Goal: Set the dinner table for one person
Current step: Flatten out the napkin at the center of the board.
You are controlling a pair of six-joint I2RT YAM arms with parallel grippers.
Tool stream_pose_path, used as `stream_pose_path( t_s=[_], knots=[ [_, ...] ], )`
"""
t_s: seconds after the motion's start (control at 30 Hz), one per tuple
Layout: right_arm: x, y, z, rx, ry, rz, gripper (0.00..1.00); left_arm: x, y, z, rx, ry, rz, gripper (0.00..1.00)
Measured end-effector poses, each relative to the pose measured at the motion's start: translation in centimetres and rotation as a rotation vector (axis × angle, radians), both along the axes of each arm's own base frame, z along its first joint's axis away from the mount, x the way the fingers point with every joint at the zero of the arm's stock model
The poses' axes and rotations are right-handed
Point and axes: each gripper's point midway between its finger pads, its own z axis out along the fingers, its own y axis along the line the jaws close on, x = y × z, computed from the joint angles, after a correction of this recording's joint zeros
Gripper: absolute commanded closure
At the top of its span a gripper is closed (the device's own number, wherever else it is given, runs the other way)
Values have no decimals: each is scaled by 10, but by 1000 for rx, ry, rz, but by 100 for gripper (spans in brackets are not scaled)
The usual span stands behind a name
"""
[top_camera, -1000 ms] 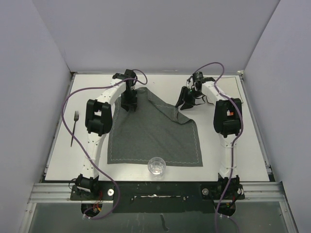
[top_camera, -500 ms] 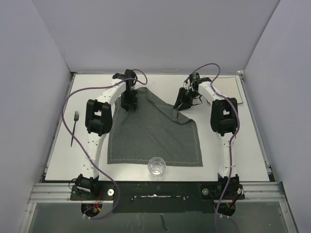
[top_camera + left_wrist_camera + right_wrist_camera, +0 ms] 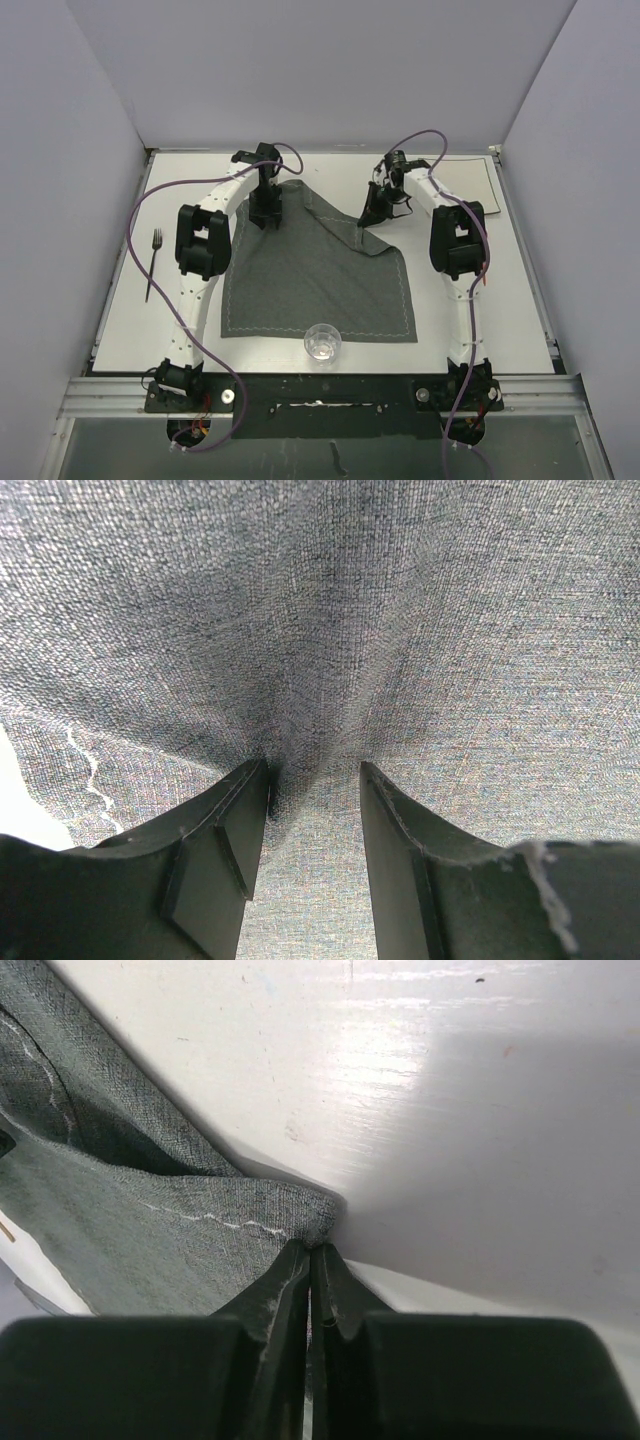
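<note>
The dark grey placemat [image 3: 315, 275] lies on the white dinner table [image 3: 520, 290]. Its far right corner is lifted and folded inward. My right gripper [image 3: 368, 215] is shut on that corner; the right wrist view shows the jaws [image 3: 310, 1250] closed on the stitched cloth edge [image 3: 150, 1240] just above the tabletop [image 3: 450, 1110]. My left gripper [image 3: 266, 212] stands on the placemat's far left corner. In the left wrist view its fingers [image 3: 313, 770] are apart and press down on the cloth [image 3: 320, 610], which creases at the tips.
A black fork [image 3: 153, 262] lies near the table's left edge. A clear glass [image 3: 322, 341] stands at the placemat's near edge. A flat white square with a dark outline [image 3: 470, 185] lies at the far right, beside the right arm.
My right gripper has moved a little to the left and closed on the placemat corner, and its forearm has swung inward. The left arm has not moved.
</note>
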Motion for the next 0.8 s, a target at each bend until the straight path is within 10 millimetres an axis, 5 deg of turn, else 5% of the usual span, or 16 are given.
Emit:
stream_pose_path(
  t_s=[0.37,0.8],
  knots=[
    [16,-18,13,-115,-84,1,100,0,0,0,0,0,2,60],
    [55,-33,91,-193,-334,-32,100,0,1,-1,0,0,4,61]
  ],
)
